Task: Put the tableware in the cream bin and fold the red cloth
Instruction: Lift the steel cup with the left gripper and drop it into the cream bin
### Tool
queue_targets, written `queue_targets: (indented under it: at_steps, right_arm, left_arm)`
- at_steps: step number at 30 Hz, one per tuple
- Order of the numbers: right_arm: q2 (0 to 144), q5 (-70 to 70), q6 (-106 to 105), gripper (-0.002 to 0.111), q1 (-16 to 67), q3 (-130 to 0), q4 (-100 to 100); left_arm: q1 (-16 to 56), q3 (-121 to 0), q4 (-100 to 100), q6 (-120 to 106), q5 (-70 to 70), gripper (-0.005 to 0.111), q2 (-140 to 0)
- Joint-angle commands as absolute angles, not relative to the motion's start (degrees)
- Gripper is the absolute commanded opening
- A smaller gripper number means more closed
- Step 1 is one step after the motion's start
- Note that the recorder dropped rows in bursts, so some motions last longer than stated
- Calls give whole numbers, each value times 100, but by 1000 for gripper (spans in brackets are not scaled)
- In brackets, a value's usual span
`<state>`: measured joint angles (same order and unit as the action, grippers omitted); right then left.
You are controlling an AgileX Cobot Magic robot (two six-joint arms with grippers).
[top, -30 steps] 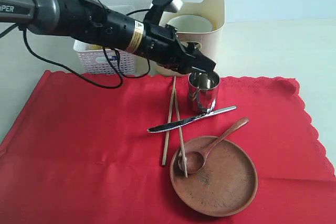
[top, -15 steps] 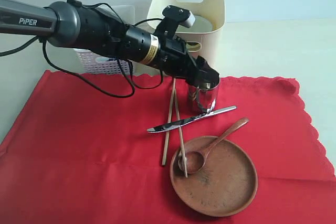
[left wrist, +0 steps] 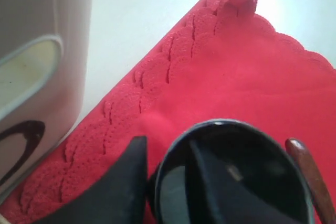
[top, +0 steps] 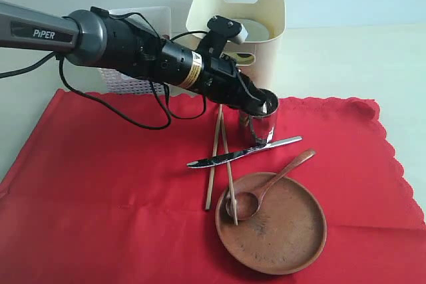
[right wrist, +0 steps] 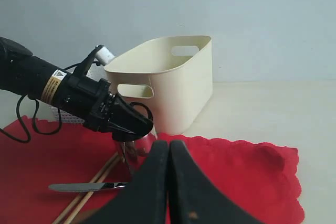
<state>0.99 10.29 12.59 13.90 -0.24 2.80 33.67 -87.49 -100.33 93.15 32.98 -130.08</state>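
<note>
left gripper (top: 258,103): set at the rim of the steel cup (top: 261,124). One of its fingers (left wrist: 118,187) is laid against the outside of the wall and the other is lowered inside. The jaws are drawn in narrow, but whether the wall is truly pinched cannot be told.
right gripper (right wrist: 169,148): closed tip to tip with nothing held, and kept well apart from the steel cup, which is seen beyond it.
white perforated basket (top: 118,80): found far to the left of the steel cup and behind it, partly hidden by the left arm.
two wooden chopsticks (top: 212,177): laid just left of the steel cup, running from beside it toward the front edge of the scene.
steel knife (top: 233,155): laid across the chopsticks just in front of the steel cup, with its handle end beside the cup's base.
cream bin (top: 269,58): stood directly behind the steel cup, close to it.
pale grey-white bowl (top: 256,30): seen inside the cream bin, behind the steel cup.
brown wooden spoon (top: 285,172): placed in front of the steel cup, its bowl resting on the plate.
round brown wooden plate (top: 293,231): set further in front of the steel cup, apart from it.
red cloth (top: 100,184): spread flat under the steel cup and out to both sides of it.
</note>
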Motion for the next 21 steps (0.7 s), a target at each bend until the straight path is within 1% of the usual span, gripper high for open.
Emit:
queue_targets:
  at_steps: [1,11,21]
  right_arm:
    - [56,1034,1267,0,1402,0,289]
    - [56,1034,1267,0,1402,0,289]
    - [56,1034,1267,0,1402,0,289]
  left_arm:
    - [3374,-8728,-9995,9329,3242,0,-12997]
    - [3362,-8728,-9995,9503,3545,0,-12918]
    - [3306,-8728,-9995,9503,3898,0,-12150]
